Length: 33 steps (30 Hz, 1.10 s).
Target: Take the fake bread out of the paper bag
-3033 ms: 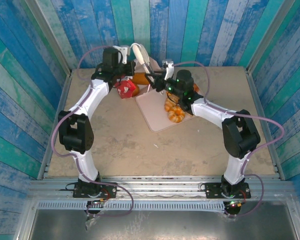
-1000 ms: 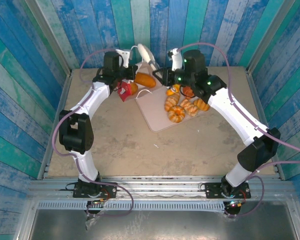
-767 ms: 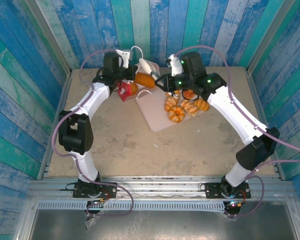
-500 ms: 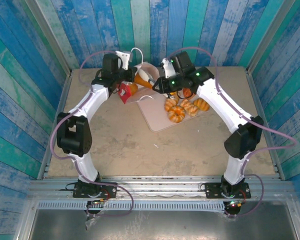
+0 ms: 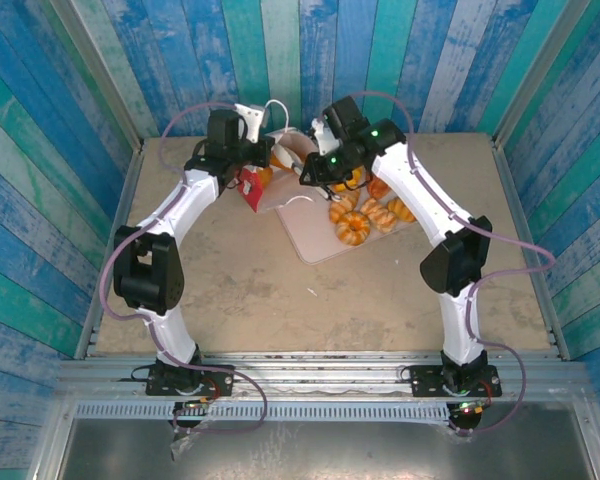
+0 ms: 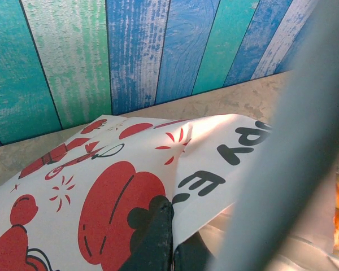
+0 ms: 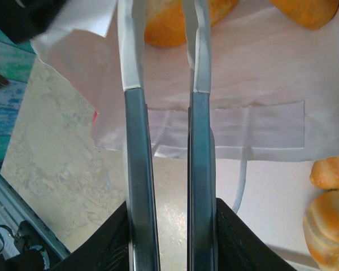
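— At the far side of the table (image 5: 280, 300), which arm had the paper bag (image 6: 118, 186)?
— The left gripper (image 6: 170, 234), its jaws pressed together on the edge of the bag's printed side, with the blue plank wall (image 6: 68, 56) behind.
— And the bag's mouth?
— It faced the pale tray (image 5: 315, 245). The white lining lay over the tray's far-left corner, and one white cord handle (image 7: 241, 186) hung down onto the tray.
— Where was the fake bread (image 5: 356, 224)?
— Most of it sat clustered on the tray, just right of the bag. An orange bun (image 7: 165, 33) lay on the lining inside the bag, with a second orange piece further right.
— What of the right gripper (image 7: 163, 11)?
— It held tongs that reached into the bag's mouth, arms a narrow gap apart and tips at that bun. Whether they pinched it could not be told.
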Motion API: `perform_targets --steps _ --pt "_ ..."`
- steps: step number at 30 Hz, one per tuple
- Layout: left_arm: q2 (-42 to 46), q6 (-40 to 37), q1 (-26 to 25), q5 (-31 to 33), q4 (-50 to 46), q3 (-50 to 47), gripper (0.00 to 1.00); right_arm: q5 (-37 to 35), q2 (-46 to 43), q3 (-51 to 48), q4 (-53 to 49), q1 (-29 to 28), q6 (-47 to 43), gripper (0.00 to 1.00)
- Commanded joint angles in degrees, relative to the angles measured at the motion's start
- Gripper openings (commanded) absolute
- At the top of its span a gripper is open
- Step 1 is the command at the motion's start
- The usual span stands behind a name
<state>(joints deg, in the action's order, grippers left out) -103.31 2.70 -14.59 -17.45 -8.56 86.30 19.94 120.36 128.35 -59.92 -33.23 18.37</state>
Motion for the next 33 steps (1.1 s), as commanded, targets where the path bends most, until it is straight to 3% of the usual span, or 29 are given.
perform_targets --steps 1,12,20,33 --pt "4.42 -0.93 -0.35 0.39 -2.25 1.36 0.00 -0.52 1.72 1.38 -1.87 -0.69 0.26 0.37" --pt "4.02 -2.09 -0.35 1.37 -3.15 2.53 0.00 -3.01 0.02 -0.71 -2.46 -0.69 -1.36 0.36" --pt "4.94 -2.02 -0.35 0.24 -2.88 2.69 0.01 -3.70 5.58 8.07 -4.48 -0.37 -3.15 0.38" --pt "5.38 -0.41 -0.52 -0.66 -1.05 1.59 0.01 2.56 10.45 8.12 -1.82 -0.47 4.97 0.43"
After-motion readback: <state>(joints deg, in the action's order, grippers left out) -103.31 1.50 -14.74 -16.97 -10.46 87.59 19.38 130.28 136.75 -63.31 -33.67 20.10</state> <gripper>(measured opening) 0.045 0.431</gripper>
